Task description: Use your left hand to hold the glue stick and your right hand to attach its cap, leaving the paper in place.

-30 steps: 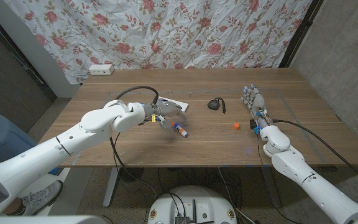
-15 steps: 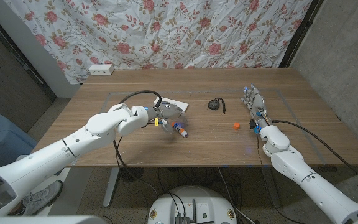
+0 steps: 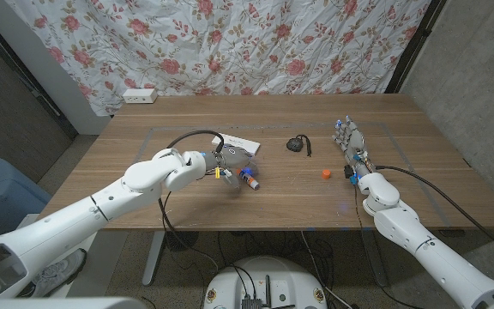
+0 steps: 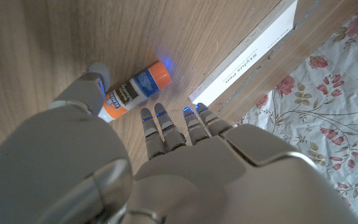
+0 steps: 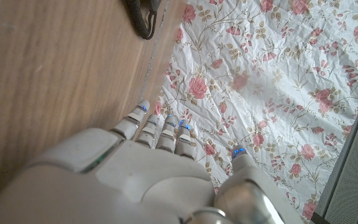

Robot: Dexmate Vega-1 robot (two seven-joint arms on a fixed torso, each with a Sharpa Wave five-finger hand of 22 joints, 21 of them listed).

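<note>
Over the last second the left hand (image 3: pixel 230 160) has lowered toward the wooden worktop (image 3: pixel 187 202) until its spread, empty fingers (image 4: pixel 160 127) arch over the glue stick (image 3: pixel 249 178), thumb beside it, not yet gripping. The glue stick lies at five o'clock from the paper (image 3: pixel 245 141); the orange cap (image 3: pixel 325 173) sits at eight o'clock from the right hand (image 3: pixel 352 146), which stays open and unmoved.

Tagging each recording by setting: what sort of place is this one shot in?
Most likely an improvised indoor lab or test room, not a home: a wooden table on a metal frame, a floral sheet hung as a backdrop, a power strip at the table's far edge, bare grey walls beside it.
</note>
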